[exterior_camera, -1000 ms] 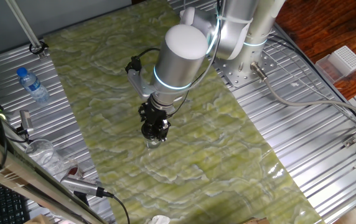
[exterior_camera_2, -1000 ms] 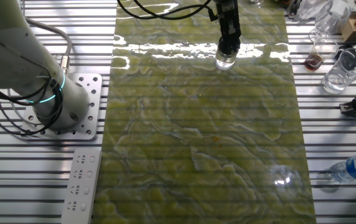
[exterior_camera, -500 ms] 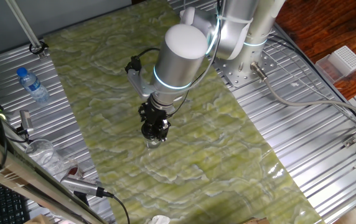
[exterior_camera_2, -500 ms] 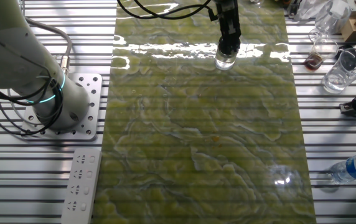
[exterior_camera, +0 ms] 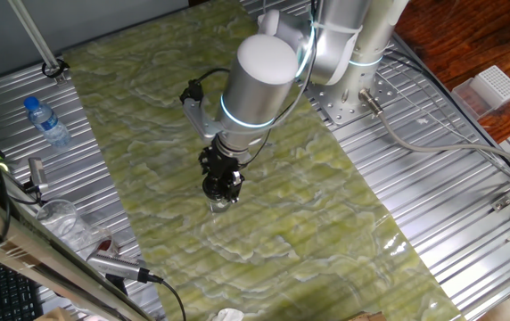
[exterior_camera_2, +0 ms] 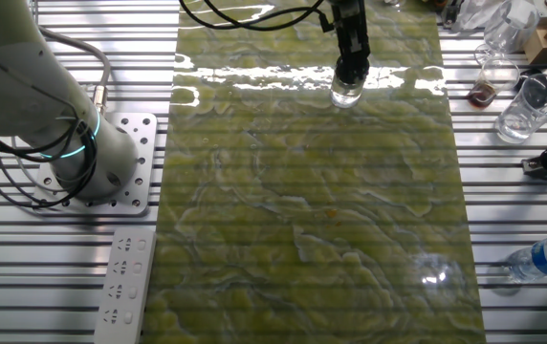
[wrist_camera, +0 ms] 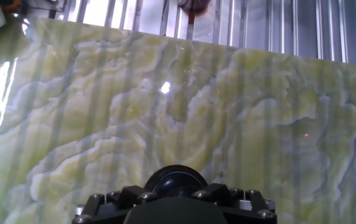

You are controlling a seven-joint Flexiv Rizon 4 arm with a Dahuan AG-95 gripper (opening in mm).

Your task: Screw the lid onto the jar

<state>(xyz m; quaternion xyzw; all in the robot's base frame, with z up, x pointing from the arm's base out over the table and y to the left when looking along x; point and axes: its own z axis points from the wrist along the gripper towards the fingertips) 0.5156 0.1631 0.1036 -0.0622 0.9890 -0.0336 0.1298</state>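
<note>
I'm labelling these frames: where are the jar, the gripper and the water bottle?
jar (exterior_camera_2: 346, 94), the other fixed view, clear wall.
gripper (exterior_camera_2: 349, 75), the other fixed view, fingertip end above the jar.
water bottle (exterior_camera: 50, 127), one fixed view, clear body.

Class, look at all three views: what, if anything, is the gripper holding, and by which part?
The gripper is closed on the lid by its rim, on top of the jar standing on the mat.

A green marbled mat (exterior_camera_2: 312, 220) covers the ribbed table (exterior_camera_2: 522, 229); a water bottle (exterior_camera: 45, 122) lies beside it.
</note>
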